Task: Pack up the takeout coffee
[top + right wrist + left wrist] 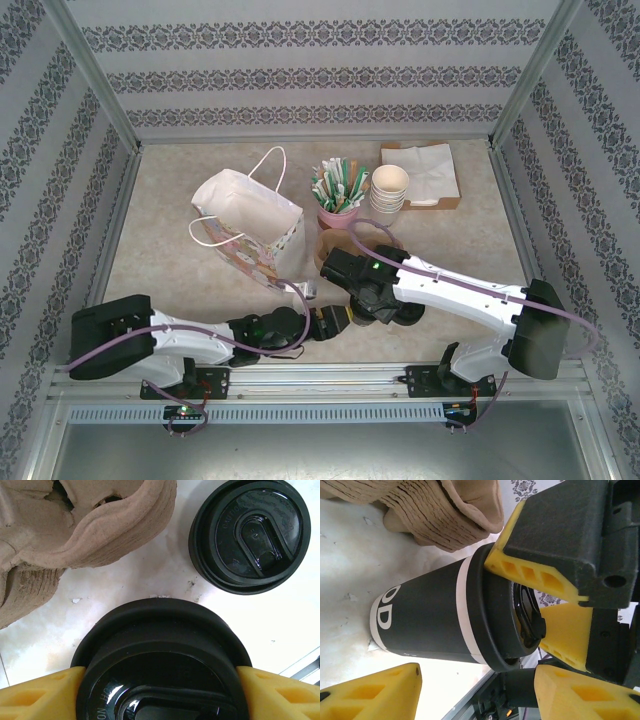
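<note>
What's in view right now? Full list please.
takeout coffee: 2, dark sides and black lids, upright by the carrier
second coffee: black lid, on the table near the first
carrier: brown pulp, count unclear, behind the coffee
gift bag: 1, white, left of centre
straw cup: 1, pink, green and white straws
paper cups: one stack, cream, far centre
napkins: white, in a brown tray
left gripper: open, beside the coffee
right gripper: clamped on the coffee lid
</note>
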You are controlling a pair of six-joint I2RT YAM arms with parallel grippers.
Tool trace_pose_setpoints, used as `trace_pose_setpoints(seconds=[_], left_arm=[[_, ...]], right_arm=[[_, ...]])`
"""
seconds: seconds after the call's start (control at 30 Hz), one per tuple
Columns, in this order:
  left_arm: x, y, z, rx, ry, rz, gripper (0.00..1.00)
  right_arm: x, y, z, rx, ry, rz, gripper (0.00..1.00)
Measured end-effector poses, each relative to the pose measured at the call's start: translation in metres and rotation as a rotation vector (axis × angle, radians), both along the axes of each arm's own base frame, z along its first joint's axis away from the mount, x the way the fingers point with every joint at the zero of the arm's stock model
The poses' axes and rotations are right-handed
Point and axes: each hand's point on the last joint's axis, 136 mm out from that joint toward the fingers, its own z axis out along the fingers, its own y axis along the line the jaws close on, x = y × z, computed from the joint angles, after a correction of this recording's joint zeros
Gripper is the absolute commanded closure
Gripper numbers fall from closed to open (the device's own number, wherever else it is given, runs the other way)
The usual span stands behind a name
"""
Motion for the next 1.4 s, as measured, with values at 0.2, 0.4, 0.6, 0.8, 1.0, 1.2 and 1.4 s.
trace_pose_setpoints(seconds=[0.2, 0.4, 0.6, 0.8, 1.0, 1.2, 1.4], left_arm=[[0.004, -0.006, -0.011, -0.02, 0.025, 0.02, 0.4], [0.007, -0.011, -0.016, -0.053, 0.042, 0.039, 0.41], [0.008, -0.015, -0.009, -0.101, 0.041, 0.041, 0.43], [0.009, -0.015, -0.017, -0.125, 0.077, 0.054, 0.47], [0.009, -0.013, -0.024, -0.181, 0.127, 0.074, 0.49], [0.012, -0.009, -0.027, -0.238, 0.166, 0.11, 0.49], [0.012, -0.008, -0.027, -0.249, 0.182, 0.121, 0.49]], right_arm=[[0.0, 0.0, 0.0, 0.0, 0.0, 0.003, 0.25], [0.0, 0.0, 0.0, 0.0, 0.0, 0.004, 0.25], [0.0, 0.001, 0.0, 0.001, 0.004, 0.011, 0.26], [0.001, 0.002, -0.001, -0.007, 0.007, 0.019, 0.25], [0.002, 0.005, -0.001, -0.012, 0.013, 0.033, 0.24], [0.005, 0.01, 0.002, -0.003, 0.008, 0.05, 0.19], [0.006, 0.013, 0.003, -0.002, 0.01, 0.062, 0.19]])
